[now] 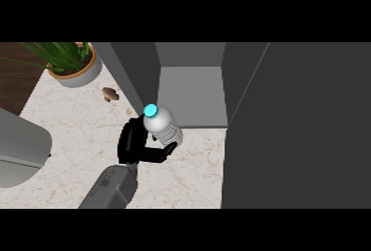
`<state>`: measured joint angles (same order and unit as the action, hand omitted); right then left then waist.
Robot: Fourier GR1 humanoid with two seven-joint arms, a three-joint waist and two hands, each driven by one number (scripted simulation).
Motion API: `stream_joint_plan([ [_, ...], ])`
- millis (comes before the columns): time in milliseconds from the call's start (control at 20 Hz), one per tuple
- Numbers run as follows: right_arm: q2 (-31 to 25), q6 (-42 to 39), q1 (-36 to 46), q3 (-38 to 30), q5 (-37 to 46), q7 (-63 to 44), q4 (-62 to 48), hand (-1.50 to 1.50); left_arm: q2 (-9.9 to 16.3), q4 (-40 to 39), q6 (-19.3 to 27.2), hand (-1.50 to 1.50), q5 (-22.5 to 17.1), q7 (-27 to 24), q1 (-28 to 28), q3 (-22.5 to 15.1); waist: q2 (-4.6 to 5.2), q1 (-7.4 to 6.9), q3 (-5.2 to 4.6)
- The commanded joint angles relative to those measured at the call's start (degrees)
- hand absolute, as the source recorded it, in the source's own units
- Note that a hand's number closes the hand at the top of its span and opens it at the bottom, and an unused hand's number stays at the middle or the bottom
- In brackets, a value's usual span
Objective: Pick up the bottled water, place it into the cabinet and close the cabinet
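Now left hand fingers (curled) round bottled water

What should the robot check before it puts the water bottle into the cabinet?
1. Bottle held: ok. The left hand has its fingers curled round the bottle.
2. Bottle upright: ok. Its blue cap points up.
3. Cabinet open: ok. The door is swung out and the shelf shows.
4. Room on the shelf: ok; it is clear up to the rear wall.
5. Bottle inside yet: not ok. It sits just in front of the shelf's front edge, above the counter.
6. Other hand ready for the door: cannot tell. The right hand is not in view.
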<state>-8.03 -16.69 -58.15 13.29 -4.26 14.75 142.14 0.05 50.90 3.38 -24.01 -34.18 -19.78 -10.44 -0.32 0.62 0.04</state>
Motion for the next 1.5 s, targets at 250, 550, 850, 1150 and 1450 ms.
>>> stream_joint_plan([
  [250,1.3,1.6,4.5,-1.0,-3.9,-4.0,1.5,-1.50,-0.1,6.9,18.7,1.50,-4.1,11.4,-12.2,-10.7,0.38,0.19,-0.03],
  [550,0.2,-0.7,0.5,-2.1,-5.4,-1.8,3.6,-1.50,-0.1,-2.2,26.2,1.50,-4.1,13.7,-23.4,-13.2,0.41,1.80,-0.03],
  [850,0.2,-1.8,3.1,-4.1,-6.8,-2.0,2.4,-1.50,-0.1,-13.6,28.8,1.50,-9.1,11.2,-30.7,-10.9,0.90,2.60,-0.06],
  [1150,0.4,-2.3,3.8,-6.3,-7.1,-1.3,1.8,-1.50,0.9,-25.5,28.1,1.50,-3.5,11.1,-36.6,-10.6,1.02,2.17,-0.03],
  [1450,0.2,-3.6,4.7,-7.8,-8.8,-0.7,0.1,-1.50,1.6,-36.2,30.7,1.50,-3.9,11.8,-41.8,-7.3,1.63,3.46,-0.04],
])
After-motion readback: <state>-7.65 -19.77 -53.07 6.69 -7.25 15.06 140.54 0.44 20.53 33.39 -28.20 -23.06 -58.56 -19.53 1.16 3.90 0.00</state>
